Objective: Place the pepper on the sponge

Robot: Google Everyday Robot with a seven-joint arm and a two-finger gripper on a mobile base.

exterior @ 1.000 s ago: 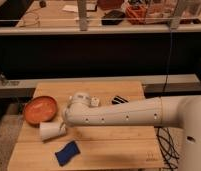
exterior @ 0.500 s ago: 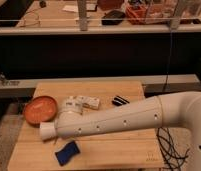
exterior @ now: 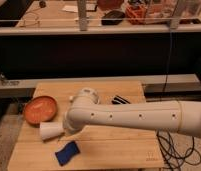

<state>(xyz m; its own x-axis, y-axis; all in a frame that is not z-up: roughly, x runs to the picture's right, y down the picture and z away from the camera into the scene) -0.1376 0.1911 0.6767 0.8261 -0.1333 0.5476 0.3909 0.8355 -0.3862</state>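
White claw (exterior: 50, 131), prob. near blue sponge (exterior: 67, 152).

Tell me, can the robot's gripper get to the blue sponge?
Probably yes. The gripper hangs just behind the blue sponge, right of the white cup, with only bare table between gripper and sponge.

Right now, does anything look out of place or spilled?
Nothing spilled or damaged. One oddity: no pepper shows, perhaps hidden by the arm. The sponge lies bare and askew near the front edge; a white cup is between it and the bowl.
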